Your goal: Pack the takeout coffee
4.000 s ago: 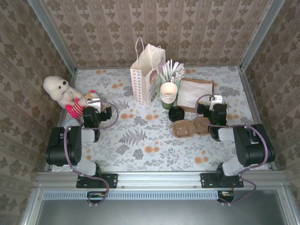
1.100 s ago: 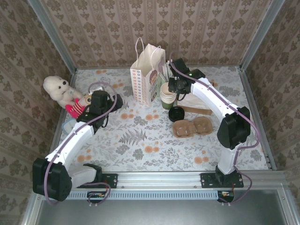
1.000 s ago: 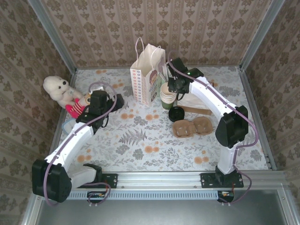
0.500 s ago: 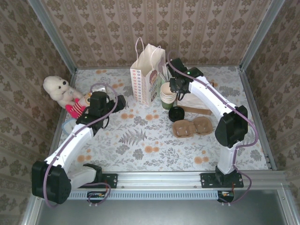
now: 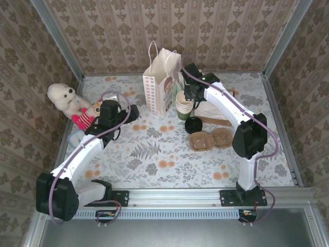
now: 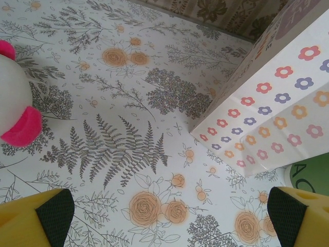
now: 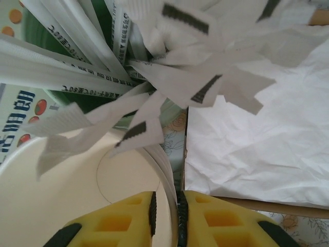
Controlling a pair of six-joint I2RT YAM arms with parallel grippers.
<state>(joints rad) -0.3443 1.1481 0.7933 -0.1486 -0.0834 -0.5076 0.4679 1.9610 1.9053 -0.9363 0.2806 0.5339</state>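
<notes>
The takeout coffee is out of view. A stack of cream paper cups (image 5: 185, 101) stands right of the paper bag (image 5: 162, 85), with a green wall (image 5: 181, 115) showing at its base. My right gripper (image 5: 188, 95) is over the stack's right rim. In the right wrist view the right gripper (image 7: 165, 198) is closing on the top cup's rim (image 7: 163, 172), one pad inside the cup and one outside. A loose black lid (image 5: 193, 124) lies in front of the stack. My left gripper (image 5: 134, 111) hovers open left of the bag, and the left gripper (image 6: 169, 206) holds nothing.
Wrapped straws (image 7: 154, 51) fan out of a green holder behind the cups. White napkins (image 7: 257, 149) lie to the right on brown paper. A cardboard cup carrier (image 5: 209, 139) sits near the lid. A plush toy (image 5: 66, 100) is at the far left. The flowered bag (image 6: 277, 103) stands close to the left gripper.
The right gripper's jaws have narrowed onto the top cup's rim, and its arm has risen and moved far over to the stack. The left arm has also risen and moved.
</notes>
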